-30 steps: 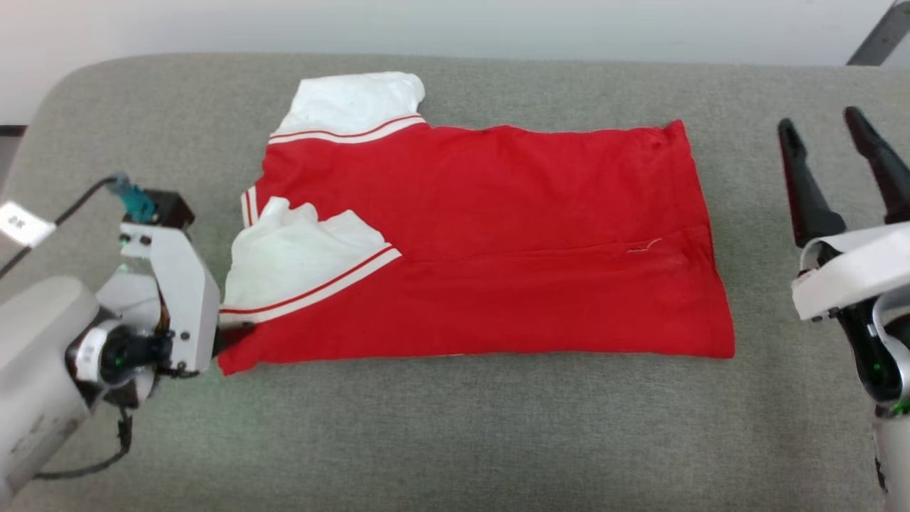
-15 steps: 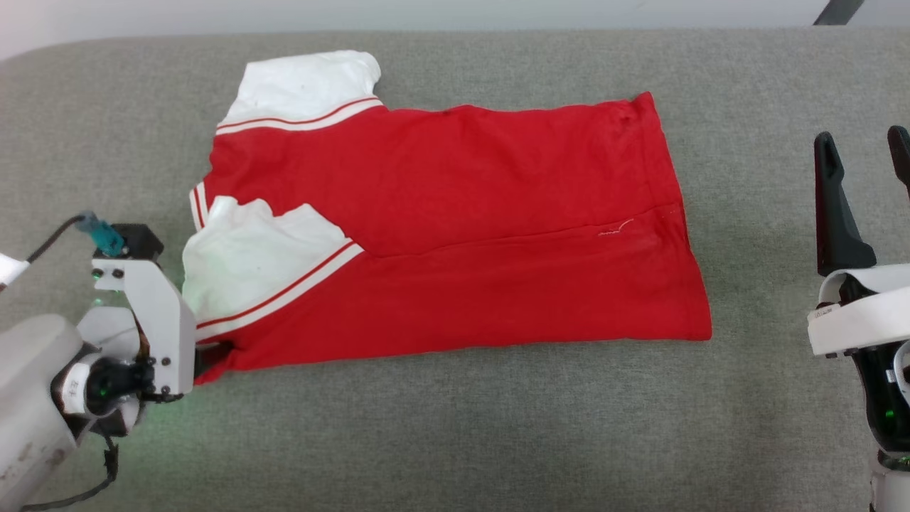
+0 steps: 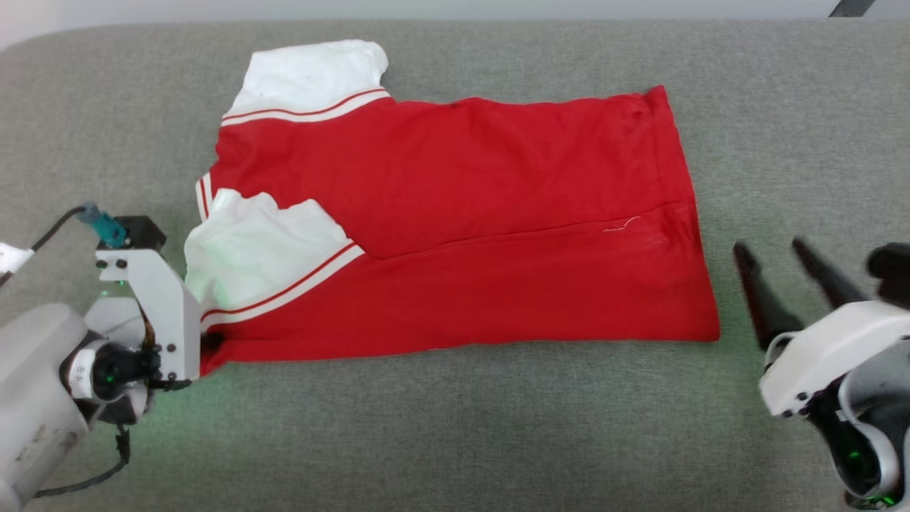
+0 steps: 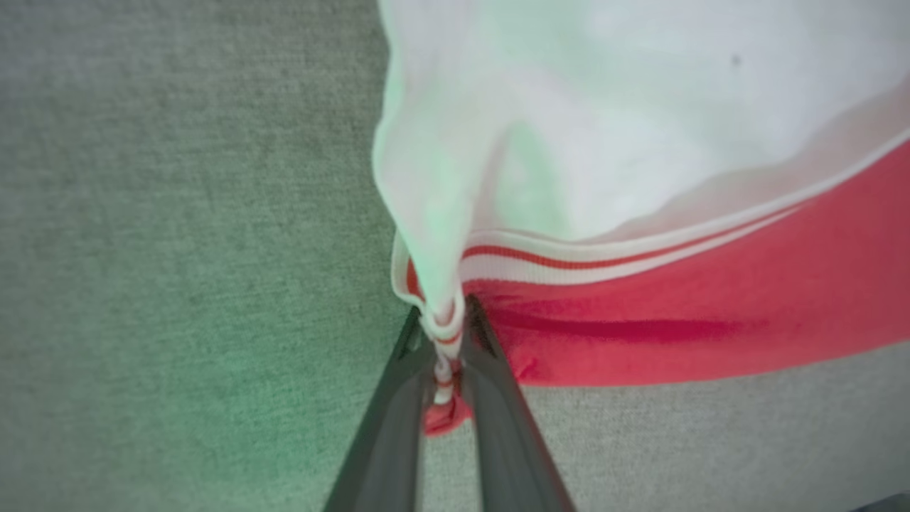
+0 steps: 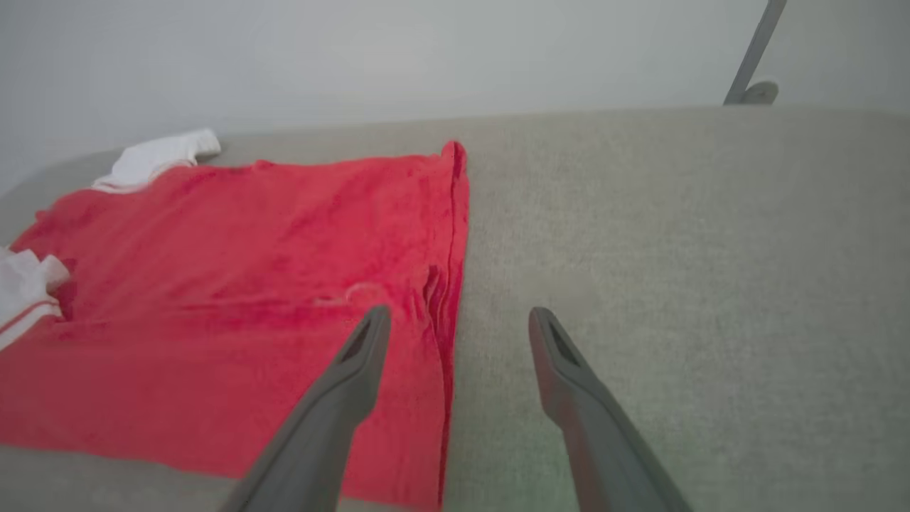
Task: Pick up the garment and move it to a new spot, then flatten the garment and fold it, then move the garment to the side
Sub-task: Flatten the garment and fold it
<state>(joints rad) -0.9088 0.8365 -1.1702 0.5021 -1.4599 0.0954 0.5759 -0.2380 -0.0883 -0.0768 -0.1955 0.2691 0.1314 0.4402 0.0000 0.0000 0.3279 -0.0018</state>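
1. Left gripper (image 3: 210, 344) (image 4: 444, 320): closed down to a narrow pinch. Between its fingers is a bunched corner of the garment (image 3: 498, 213) (image 4: 711, 313) (image 5: 213, 284), both striped trim (image 4: 540, 259) and red cloth. The cloth rises slightly from the pinch.
2. Right gripper (image 3: 773, 249) (image 5: 458, 313): fingers spread wide with nothing between them. It is just beside the garment's hem end. In the right wrist view the hem edge runs up between the two fingers, with one finger over red cloth and the other over bare surface. It does not touch the cloth.
3. Surface (image 3: 455, 441) (image 4: 178, 213) (image 5: 675, 213): grey woven covering that carries the garment. There is a green glow on it beside the left gripper.
4. Garment: red body with white sleeves, lying flat and stretching from the left gripper across to the right gripper. The lettering cannot be seen.
5. Near sleeve (image 3: 263, 249): white and rumpled, folded in over the red body directly ahead of the left gripper. Its red-and-white trim runs diagonally.
6. Fold line (image 3: 533, 231): a long crease across the body from the near sleeve towards the right gripper's side, with a short white thread near its end.
7. Far sleeve (image 3: 306, 71) (image 5: 156, 156): white, projecting beyond the body's far edge, well beyond the left gripper.
8. Wall (image 5: 426, 50): pale and plain, beyond the surface's far edge.
9. Strut (image 5: 753, 50): grey and slanted, standing past the surface beyond the right gripper.
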